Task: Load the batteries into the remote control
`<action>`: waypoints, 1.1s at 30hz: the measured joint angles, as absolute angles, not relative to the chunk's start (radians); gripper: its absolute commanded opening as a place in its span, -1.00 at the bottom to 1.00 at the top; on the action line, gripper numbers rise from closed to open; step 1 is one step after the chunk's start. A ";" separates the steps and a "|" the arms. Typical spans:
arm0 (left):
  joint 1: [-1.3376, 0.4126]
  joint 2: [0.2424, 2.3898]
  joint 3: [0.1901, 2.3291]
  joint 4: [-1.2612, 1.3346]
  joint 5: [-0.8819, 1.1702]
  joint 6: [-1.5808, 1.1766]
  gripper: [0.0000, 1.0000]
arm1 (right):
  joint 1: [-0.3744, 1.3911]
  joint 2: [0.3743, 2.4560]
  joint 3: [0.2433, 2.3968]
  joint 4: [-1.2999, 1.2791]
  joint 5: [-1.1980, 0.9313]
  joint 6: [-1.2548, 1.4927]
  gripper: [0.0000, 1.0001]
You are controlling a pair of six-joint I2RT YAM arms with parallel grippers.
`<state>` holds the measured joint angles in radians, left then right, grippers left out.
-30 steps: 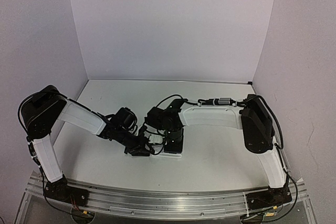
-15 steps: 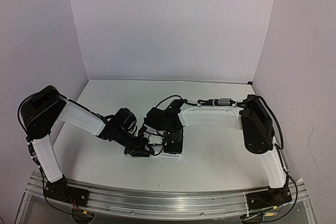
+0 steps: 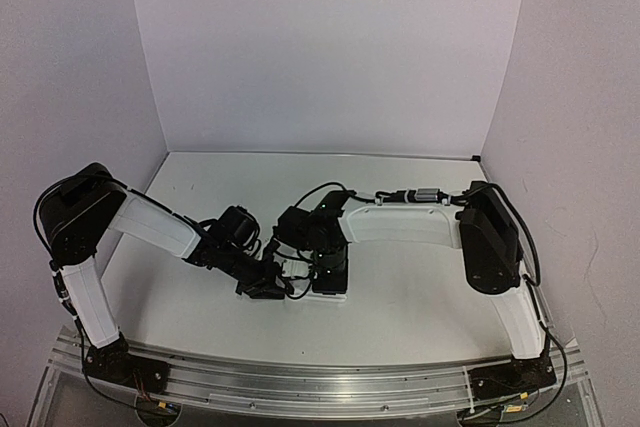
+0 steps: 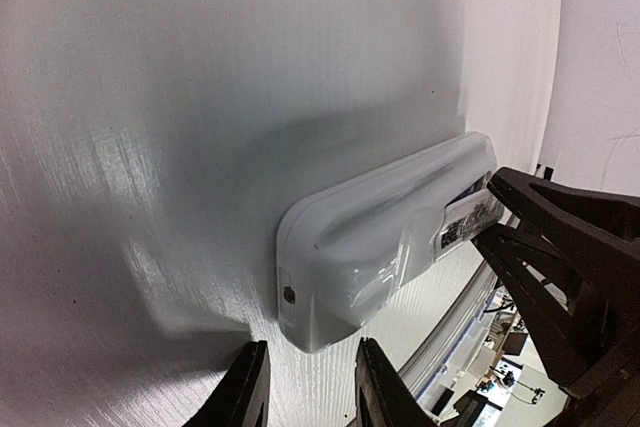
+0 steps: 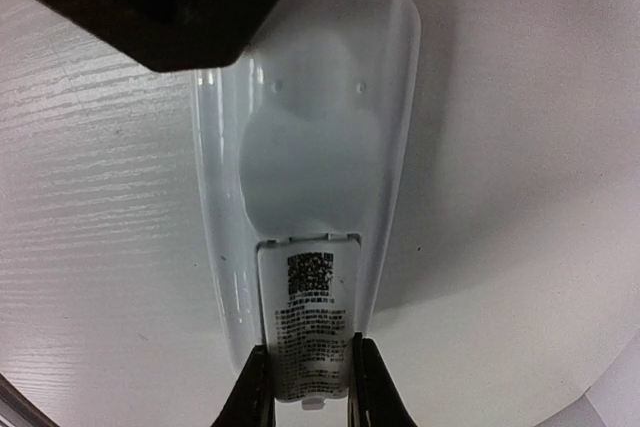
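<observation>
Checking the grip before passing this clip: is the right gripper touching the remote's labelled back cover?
Touching. Right wrist view: the right gripper has both fingers pressed against the labelled cover.

we see the remote lying flat and face down on the table, near its middle and towards the near edge. it is a glossy white oblong with rounded ends, its smooth back turned up. at one end of that back sits a cover bearing a printed label with a square code.
</observation>
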<state>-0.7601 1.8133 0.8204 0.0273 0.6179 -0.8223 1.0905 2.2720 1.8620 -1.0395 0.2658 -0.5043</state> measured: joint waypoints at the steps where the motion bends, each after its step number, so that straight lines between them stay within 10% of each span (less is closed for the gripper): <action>1: -0.760 1.813 0.820 0.027 0.618 -0.819 -0.38 | 1.092 2.273 1.865 -1.043 0.270 -0.505 -1.00; 33: -0.738 1.815 0.820 0.009 0.652 -0.807 -0.37 | 1.102 2.358 2.034 -1.198 0.276 -0.474 -1.00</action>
<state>-0.7379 1.8145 0.8204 0.0086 0.6522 -0.8074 1.1015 2.3582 2.0340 -1.1977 0.2763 -0.4736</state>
